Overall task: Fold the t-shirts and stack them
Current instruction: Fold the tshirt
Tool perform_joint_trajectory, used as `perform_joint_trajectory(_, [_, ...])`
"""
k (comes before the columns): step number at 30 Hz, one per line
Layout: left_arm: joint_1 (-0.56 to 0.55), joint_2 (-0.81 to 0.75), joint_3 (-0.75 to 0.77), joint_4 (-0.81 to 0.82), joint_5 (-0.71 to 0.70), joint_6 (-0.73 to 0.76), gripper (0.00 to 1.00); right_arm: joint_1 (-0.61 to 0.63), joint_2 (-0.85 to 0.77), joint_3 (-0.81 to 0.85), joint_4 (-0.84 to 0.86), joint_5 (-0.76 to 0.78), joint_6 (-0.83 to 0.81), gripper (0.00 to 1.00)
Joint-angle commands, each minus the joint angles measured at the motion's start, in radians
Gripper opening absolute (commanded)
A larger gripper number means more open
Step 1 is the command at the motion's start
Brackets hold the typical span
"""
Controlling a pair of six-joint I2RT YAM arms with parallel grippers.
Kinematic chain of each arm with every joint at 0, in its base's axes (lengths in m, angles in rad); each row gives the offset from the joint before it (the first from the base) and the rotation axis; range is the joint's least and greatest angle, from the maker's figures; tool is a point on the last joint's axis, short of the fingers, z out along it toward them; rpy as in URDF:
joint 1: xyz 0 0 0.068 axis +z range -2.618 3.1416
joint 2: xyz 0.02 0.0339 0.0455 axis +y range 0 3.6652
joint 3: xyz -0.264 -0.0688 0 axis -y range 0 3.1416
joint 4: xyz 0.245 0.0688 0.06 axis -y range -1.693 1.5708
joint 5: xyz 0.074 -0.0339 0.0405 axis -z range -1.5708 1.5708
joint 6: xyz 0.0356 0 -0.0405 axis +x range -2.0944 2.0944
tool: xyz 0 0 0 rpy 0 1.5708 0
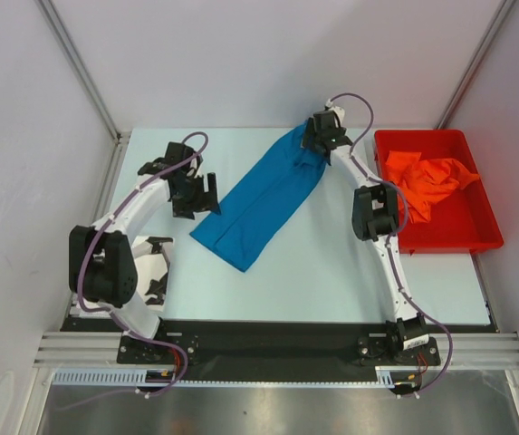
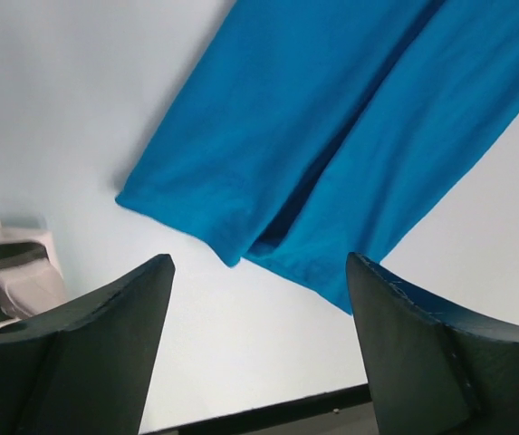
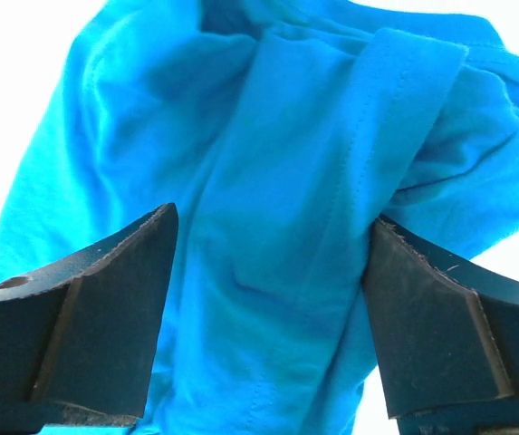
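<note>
One blue shirt (image 1: 257,201), one orange shirt (image 1: 427,181), perhaps one white shirt (image 1: 148,265); all jaws released

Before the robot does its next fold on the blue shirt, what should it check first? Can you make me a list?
1. The left gripper is open and empty: ok.
2. The right gripper is open and empty: ok.
3. The bright blue cloth t-shirt lies as one long strip on the pale table: ok.
4. Its far end, under the right gripper, is smooth: not ok, it is rumpled.
5. The orange cloth t-shirt is out of the way in the red plastic bin: ok.
6. The white cloth t-shirt with black blotches is folded: cannot tell, the left arm hides part of it.
</note>
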Motion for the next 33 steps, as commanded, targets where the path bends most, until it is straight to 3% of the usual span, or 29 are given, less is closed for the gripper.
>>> perform_joint_trajectory(1, [0.001, 0.047, 0.092, 0.012, 0.043, 0.085, 0.84, 0.027, -0.07, 0.032, 0.0, 0.024, 0.034, 0.83])
perform_joint_trajectory(2, [0.001, 0.06, 0.104, 0.004, 0.043, 0.088, 0.84, 0.028, -0.124, 0.02, -0.028, 0.032, 0.031, 0.83])
perform_joint_trajectory(3, [0.001, 0.073, 0.124, -0.002, 0.043, 0.085, 0.84, 0.028, -0.151, 0.006, -0.054, 0.049, 0.012, 0.99])
perform_joint_trajectory(11, [0.001, -0.054, 0.057, 0.021, 0.11, -0.024, 0.84, 0.02, -0.526, -0.333, -0.328, 0.1, -0.037, 1.0])
perform_joint_trajectory(17, [0.001, -0.152, -0.02, 0.001, 0.106, -0.051, 0.83, 0.071, -0.801, -0.698, -0.339, -0.106, 0.073, 1.0])
perform_joint_trajectory(19, [0.001, -0.189, -0.04, -0.01, 0.099, -0.061, 0.82, 0.112, -0.923, -0.897, -0.26, -0.159, 0.147, 0.98])
perform_joint_trajectory(20, [0.001, -0.233, -0.063, -0.008, 0.099, -0.064, 0.82, 0.137, -0.97, -0.966, -0.22, -0.208, 0.184, 0.86])
perform_joint_trajectory(25, [0.001, -0.378, -0.15, -0.019, 0.11, -0.084, 0.81, 0.278, -1.186, -1.435, 0.108, -0.366, 0.504, 0.67])
perform_joint_trajectory(27, [0.001, -0.439, -0.201, -0.025, 0.118, -0.093, 0.81, 0.377, -1.211, -1.514, 0.247, -0.361, 0.627, 0.65])
perform_joint_trajectory(33, [0.001, -0.57, -0.308, -0.033, 0.142, -0.122, 0.81, 0.54, -1.125, -1.593, 0.408, -0.304, 0.797, 0.61])
